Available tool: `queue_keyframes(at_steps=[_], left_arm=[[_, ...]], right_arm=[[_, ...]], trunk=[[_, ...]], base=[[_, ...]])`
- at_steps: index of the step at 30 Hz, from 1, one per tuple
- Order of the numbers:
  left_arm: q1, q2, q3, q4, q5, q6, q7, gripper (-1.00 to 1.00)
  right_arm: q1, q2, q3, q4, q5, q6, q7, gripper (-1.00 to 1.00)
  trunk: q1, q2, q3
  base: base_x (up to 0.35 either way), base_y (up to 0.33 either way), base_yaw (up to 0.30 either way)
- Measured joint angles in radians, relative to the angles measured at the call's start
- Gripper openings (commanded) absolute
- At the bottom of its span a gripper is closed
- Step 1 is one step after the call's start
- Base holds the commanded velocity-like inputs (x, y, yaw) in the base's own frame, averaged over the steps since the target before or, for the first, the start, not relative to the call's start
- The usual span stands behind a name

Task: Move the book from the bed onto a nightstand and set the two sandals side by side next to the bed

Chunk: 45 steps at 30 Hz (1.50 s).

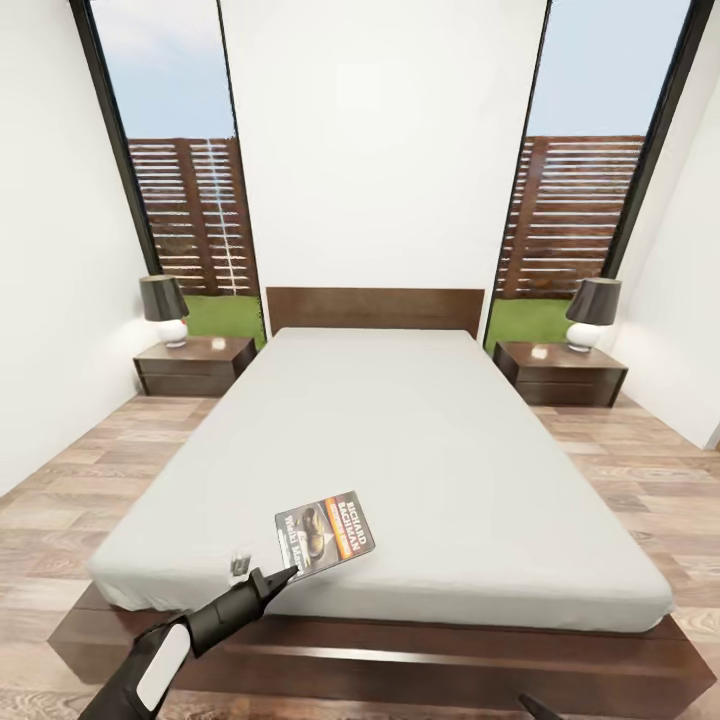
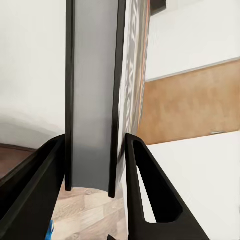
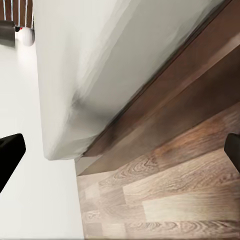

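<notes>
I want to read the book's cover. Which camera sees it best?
The head view: the book shows its whole cover. The left wrist view sees it edge-on between the left gripper's fingers.

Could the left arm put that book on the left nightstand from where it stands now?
Probably not yet. The left gripper holds the book at the bed's foot; the nightstand sits far off beside the headboard.

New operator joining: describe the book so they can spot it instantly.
Find the big grey bed between two nightstands. At its near-left corner the left gripper pinches the book, the one printed item on the plain mattress: thick hardcover, dark photo cover, orange band.
</notes>
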Motion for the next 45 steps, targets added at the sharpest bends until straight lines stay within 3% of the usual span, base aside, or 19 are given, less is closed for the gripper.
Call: queue_keyframes(at_steps=[27, 45], left_arm=[[0.0, 0.013, 0.001, 0.012, 0.0, 0.001, -0.001, -1.0], [0.0, 0.019, 0.001, 0.013, 0.002, 0.002, -0.001, -1.0]], right_arm=[[0.0, 0.0, 0.0, 0.0, 0.001, -0.001, 0.0, 1.0], [0.0, 0.0, 0.0, 0.0, 0.002, -0.002, 0.0, 1.0]], trunk=[[0.0, 0.0, 0.0], [0.0, 0.0, 0.0]], base=[[0.004, 0.205, 0.14], [0.068, 0.275, 0.02]])
